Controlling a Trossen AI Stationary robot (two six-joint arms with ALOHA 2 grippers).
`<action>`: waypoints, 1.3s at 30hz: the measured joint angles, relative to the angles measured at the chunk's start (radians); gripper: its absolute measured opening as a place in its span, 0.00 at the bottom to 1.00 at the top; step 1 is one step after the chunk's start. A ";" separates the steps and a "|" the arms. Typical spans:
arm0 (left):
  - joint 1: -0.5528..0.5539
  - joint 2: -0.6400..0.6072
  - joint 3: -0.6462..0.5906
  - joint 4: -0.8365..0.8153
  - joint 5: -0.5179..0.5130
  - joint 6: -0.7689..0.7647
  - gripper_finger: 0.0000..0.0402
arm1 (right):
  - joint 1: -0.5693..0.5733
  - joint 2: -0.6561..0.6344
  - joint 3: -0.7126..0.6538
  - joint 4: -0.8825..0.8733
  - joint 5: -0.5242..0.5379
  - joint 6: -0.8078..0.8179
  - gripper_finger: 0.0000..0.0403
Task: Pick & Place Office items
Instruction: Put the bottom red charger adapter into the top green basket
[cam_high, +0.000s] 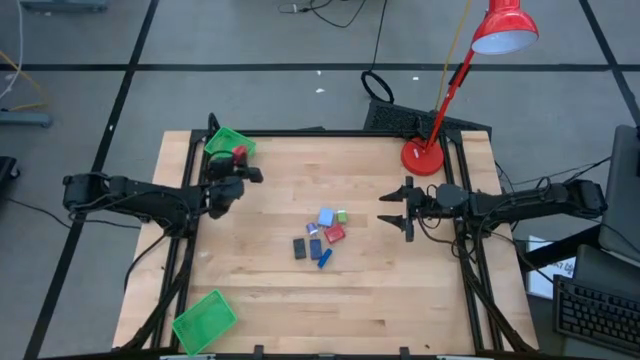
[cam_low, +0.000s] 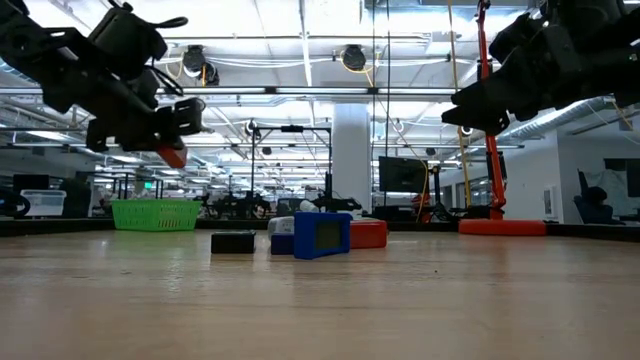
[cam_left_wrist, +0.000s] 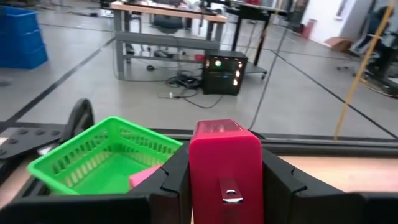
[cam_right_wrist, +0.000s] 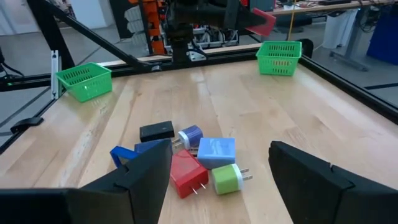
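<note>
The left gripper (cam_high: 238, 172) is clamped on a red block (cam_left_wrist: 225, 168), which fills the gap between its fingers (cam_left_wrist: 171, 180) and is held clear of the table, just short of the far green basket (cam_high: 229, 143) at the back corner. That basket already holds something pink. To place well, I would carry the block fully over the basket's middle, lower it past the rim, and only then let go, so it cannot bounce out. The remaining pieces (cam_high: 320, 237) lie clustered mid-table. The right gripper (cam_high: 403, 210) waits near them, its fingers spread wide with nothing between.
</note>
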 joint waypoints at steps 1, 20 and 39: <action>0.001 0.000 0.000 -0.008 -0.005 -0.014 0.30 | 0.000 0.000 0.000 0.000 0.000 0.000 0.64; 0.097 0.001 0.000 -0.295 -0.102 -0.290 0.30 | 0.000 0.000 0.000 0.000 0.000 0.000 0.64; 0.402 0.010 0.000 -0.199 0.245 -0.210 0.32 | 0.000 0.000 0.000 0.008 0.000 -0.001 0.64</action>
